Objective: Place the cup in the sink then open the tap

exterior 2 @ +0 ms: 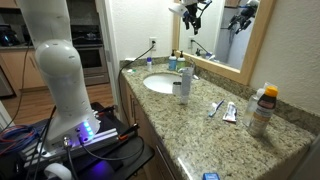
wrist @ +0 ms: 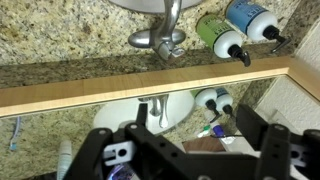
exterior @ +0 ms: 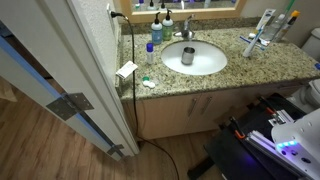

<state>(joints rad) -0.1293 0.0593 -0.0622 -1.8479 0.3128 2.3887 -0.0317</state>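
Note:
The small dark grey cup [exterior: 188, 56] stands upright inside the round white sink [exterior: 207, 66], which is set in the speckled granite counter. The chrome tap [exterior: 186, 31] sits at the basin's back edge and also shows in the wrist view [wrist: 165, 35]. In an exterior view the sink [exterior 2: 158, 84] shows, but the cup is hidden there. My gripper [exterior 2: 190, 12] hangs high above the basin, in front of the mirror. In the wrist view my gripper [wrist: 180, 150] is open and empty, with the tap well beyond the fingers.
Black-topped bottles [exterior: 160, 26] stand beside the tap, and a clear bottle [exterior 2: 184, 85] stands at the sink's edge. Tubes and a toothbrush [exterior: 262, 36] lie on the counter, along with an orange-capped bottle [exterior 2: 262, 108]. The wood-framed mirror [exterior 2: 262, 45] is behind, and a door [exterior: 60, 70] is beside the counter.

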